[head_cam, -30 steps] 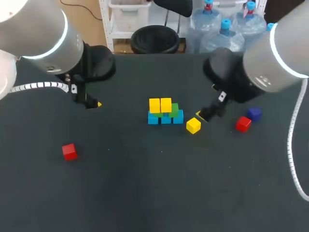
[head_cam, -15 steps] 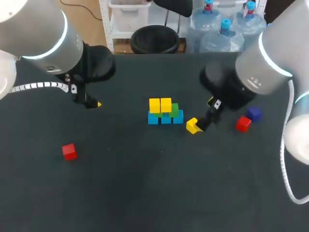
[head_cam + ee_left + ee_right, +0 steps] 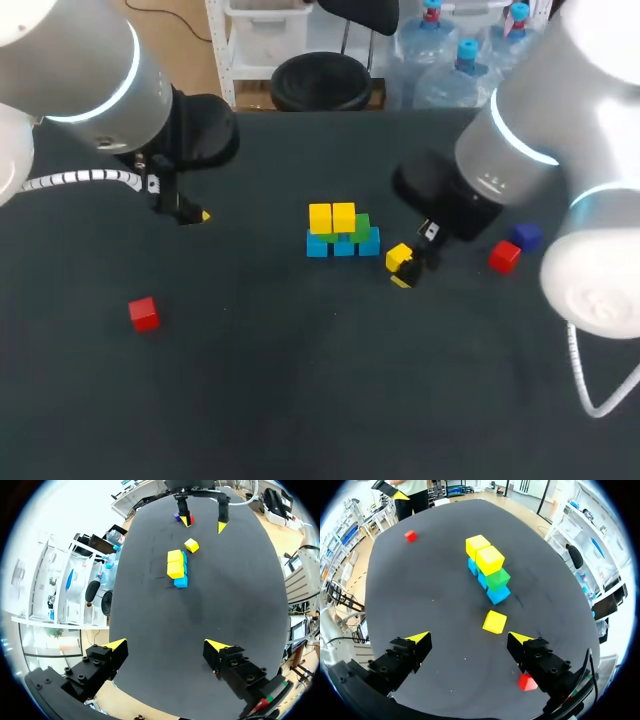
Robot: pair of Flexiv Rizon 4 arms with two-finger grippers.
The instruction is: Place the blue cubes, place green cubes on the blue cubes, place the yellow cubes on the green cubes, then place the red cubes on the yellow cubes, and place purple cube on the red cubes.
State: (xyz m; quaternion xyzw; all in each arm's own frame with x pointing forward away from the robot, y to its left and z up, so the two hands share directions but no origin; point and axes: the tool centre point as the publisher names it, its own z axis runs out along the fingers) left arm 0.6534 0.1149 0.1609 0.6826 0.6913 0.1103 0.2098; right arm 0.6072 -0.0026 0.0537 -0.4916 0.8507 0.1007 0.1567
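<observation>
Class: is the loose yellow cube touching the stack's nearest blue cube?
Apart. The right wrist view shows a strip of bare table between the loose yellow cube and the nearest blue cube.

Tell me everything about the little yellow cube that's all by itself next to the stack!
The loose yellow cube is a plain, smooth block, all one colour, plastic or painted wood by its look. It lies flat on the dark table with one face up, turned a bit askew to the stack, near its end but apart from it. It sits just ahead of the right gripper, in line with the gap between its open fingers. In the wrist view neither finger touches it.
</observation>
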